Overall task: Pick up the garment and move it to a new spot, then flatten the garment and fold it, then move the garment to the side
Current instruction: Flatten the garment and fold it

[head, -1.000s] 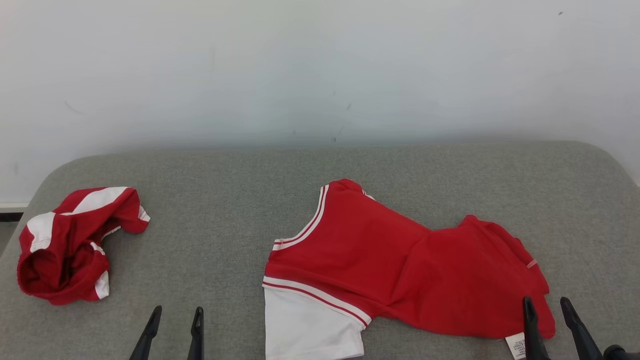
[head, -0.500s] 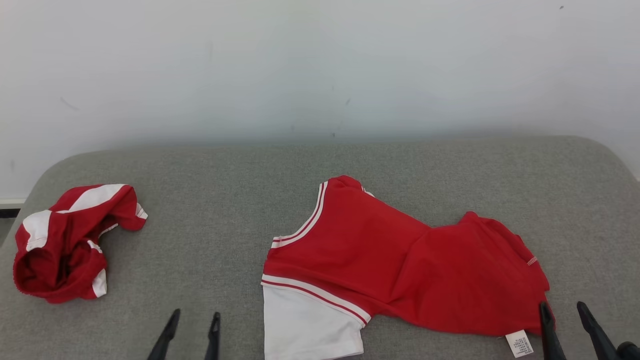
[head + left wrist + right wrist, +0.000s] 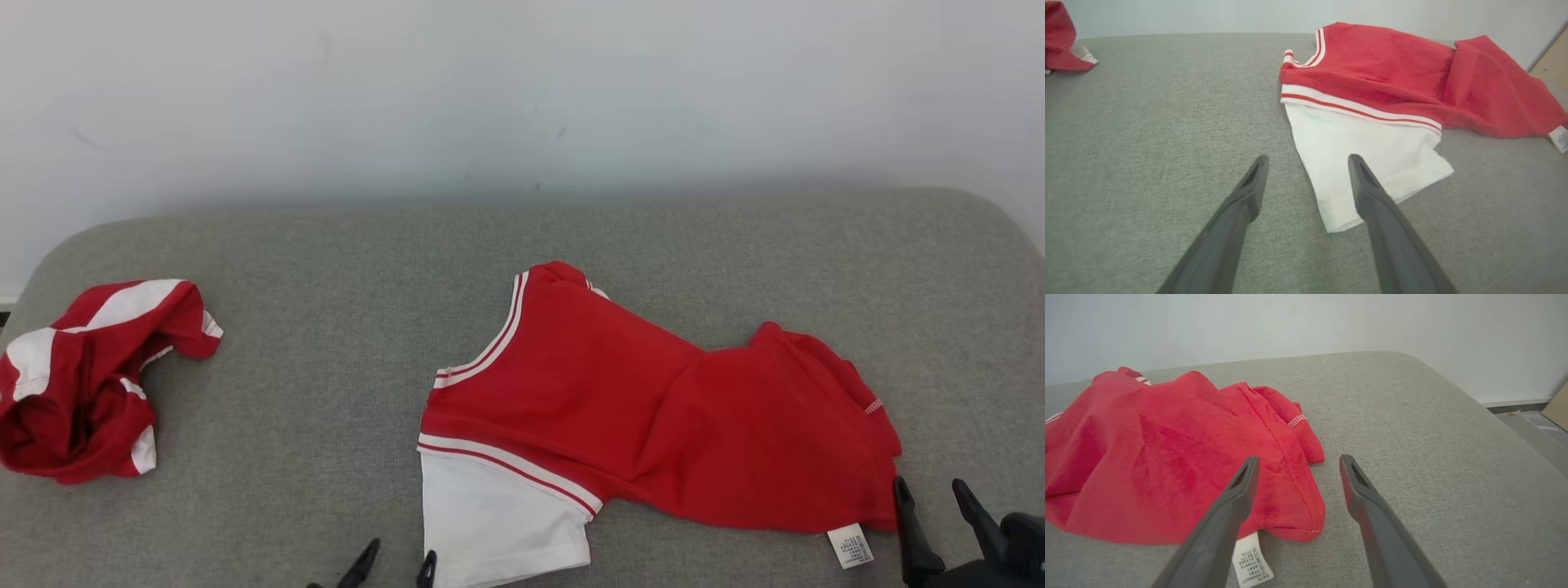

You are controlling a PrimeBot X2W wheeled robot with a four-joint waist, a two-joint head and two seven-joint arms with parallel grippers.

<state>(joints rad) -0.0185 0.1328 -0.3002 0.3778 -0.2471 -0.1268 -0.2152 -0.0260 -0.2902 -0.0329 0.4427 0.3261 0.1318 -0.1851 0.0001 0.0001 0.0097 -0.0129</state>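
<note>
The garment (image 3: 653, 416) is a red top with a white sleeve (image 3: 498, 523), lying spread but rumpled on the grey cushion (image 3: 326, 327). Its white label (image 3: 849, 545) sticks out at the near right hem. My left gripper (image 3: 400, 555) is open just left of the sleeve's near edge; in the left wrist view the sleeve (image 3: 1363, 159) lies between and beyond its fingers, with the left gripper (image 3: 1308, 159) above the cushion. My right gripper (image 3: 931, 486) is open at the garment's right hem; the right wrist view has the right gripper (image 3: 1299, 458) over the hem corner of the garment (image 3: 1167, 465).
A second red and white garment (image 3: 82, 384) lies crumpled at the cushion's far left. A pale wall stands right behind the cushion. In the right wrist view the cushion's right edge drops to a grey floor (image 3: 1535, 428) with a cardboard piece (image 3: 1557, 406).
The head camera has tilted, so the whole picture shifted up and left. My left gripper moved right toward the white sleeve. My right gripper moved a little right along the hem.
</note>
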